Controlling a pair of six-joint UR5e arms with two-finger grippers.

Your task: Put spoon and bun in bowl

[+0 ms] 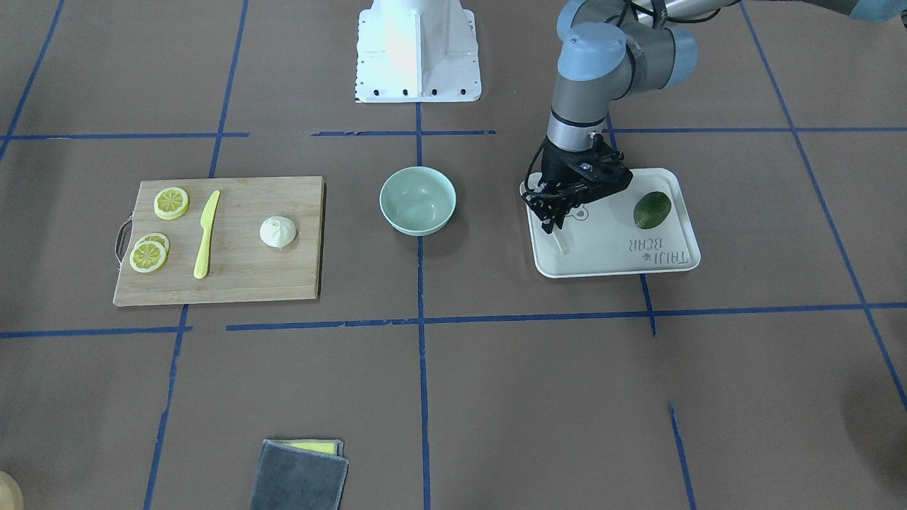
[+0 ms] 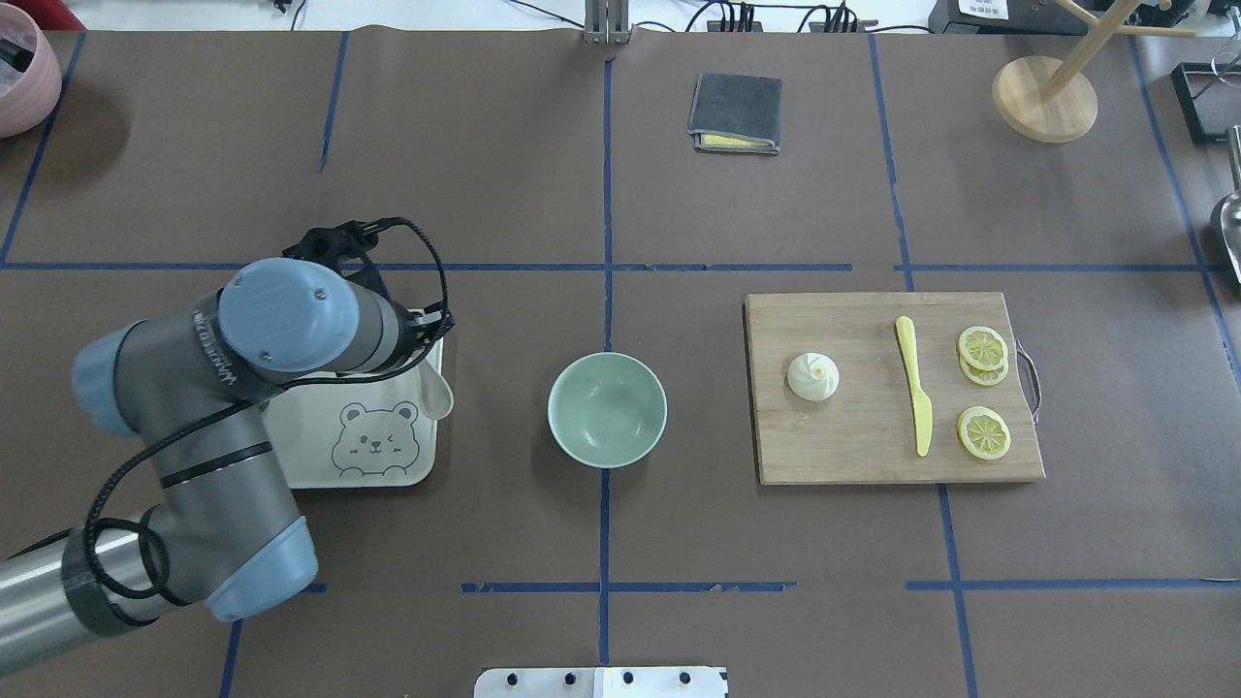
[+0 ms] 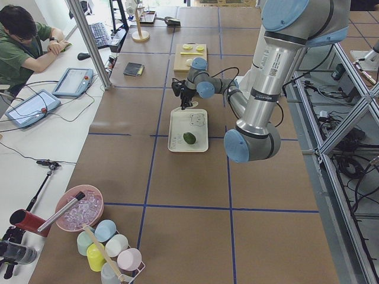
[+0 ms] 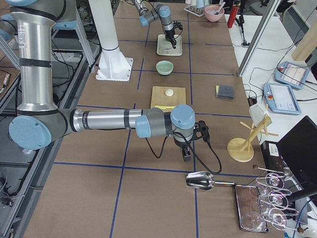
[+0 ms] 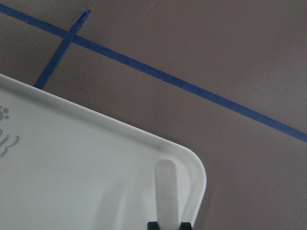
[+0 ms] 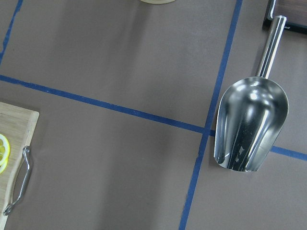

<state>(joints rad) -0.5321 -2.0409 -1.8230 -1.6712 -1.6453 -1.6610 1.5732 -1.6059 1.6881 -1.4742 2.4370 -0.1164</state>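
Observation:
The off-white spoon (image 2: 438, 390) is held by its handle in my left gripper (image 1: 551, 225), over the near corner of the white bear tray (image 2: 320, 436). In the left wrist view the spoon (image 5: 166, 189) sticks out from between the shut fingertips. The mint-green bowl (image 2: 607, 408) stands empty in the middle of the table, to the right of the tray in the overhead view. The white bun (image 2: 812, 376) sits on the wooden cutting board (image 2: 853, 446). My right gripper (image 4: 186, 154) hangs over bare table far from these; I cannot tell if it is open or shut.
A yellow knife (image 2: 913, 383) and lemon slices (image 2: 983, 431) lie on the board. A dark green avocado (image 1: 652, 210) lies on the tray. A metal scoop (image 6: 252, 124) lies below the right wrist. A grey cloth (image 2: 735, 113) lies far across the table.

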